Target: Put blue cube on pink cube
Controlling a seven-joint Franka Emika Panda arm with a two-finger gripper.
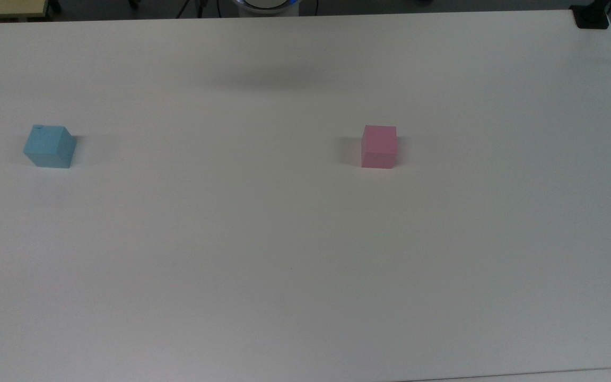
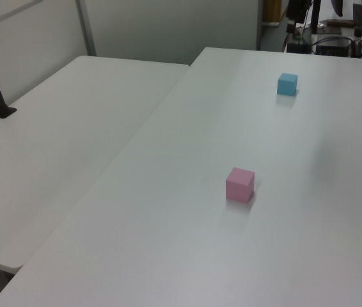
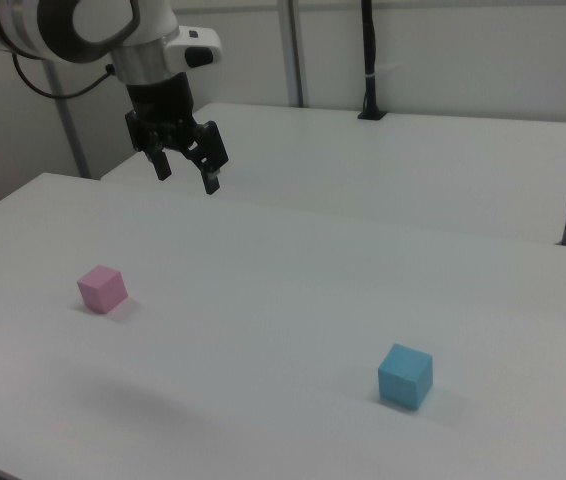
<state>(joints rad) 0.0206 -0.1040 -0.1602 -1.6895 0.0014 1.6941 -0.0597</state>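
gripper [image 3: 188, 173] high above table, fingers spread, empty | blue cube [image 1: 50, 147] on table [image 1: 295, 254], well apart from pink cube [image 1: 378, 147] | likely light, rigid; pinch opposite flat sides

Blue cube [image 1: 49, 147], pink cube [image 1: 378, 147], well apart

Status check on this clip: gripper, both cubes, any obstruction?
Gripper open, empty, high above the table. Blue cube and pink cube both resting on the table, far apart, not stacked. Nothing between them.

One blue cube [image 1: 49, 147], one pink cube [image 1: 378, 147]
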